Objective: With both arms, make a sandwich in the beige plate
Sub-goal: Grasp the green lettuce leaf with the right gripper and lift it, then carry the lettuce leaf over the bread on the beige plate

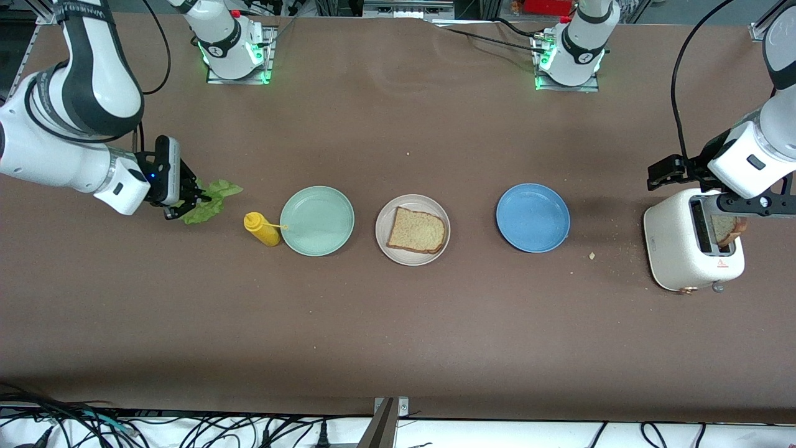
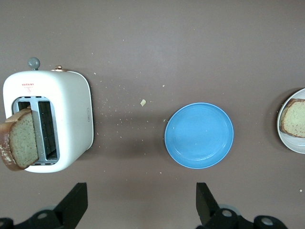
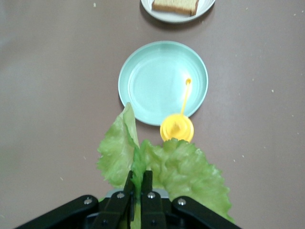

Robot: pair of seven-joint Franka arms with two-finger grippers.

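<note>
A: Front view first. Where's the beige plate?
B: Mid tabletop, between the mint-green plate and the blue plate. One bread slice lies flat on it, nothing on top.

A: My right tool?
B: At the right arm's end of the tabletop, fingers pinched narrow on the lettuce leaf. Right wrist view shows the fingers closed on the leaf's edge, leaf spreading out ahead of them. The leaf is lifted, not touching the tabletop.

A: Yellow thing?
B: Mustard bottle, just beside the mint-green plate on the lettuce side, nozzle tip over the plate's rim.

A: My left tool?
B: Over the tabletop beside the toaster, at the left arm's end. Fingers spread wide in the left wrist view, holding nothing.

A: Second slice?
B: Second bread slice sticks up out of a toaster slot, tilted. Crumbs scattered between toaster and blue plate.
</note>
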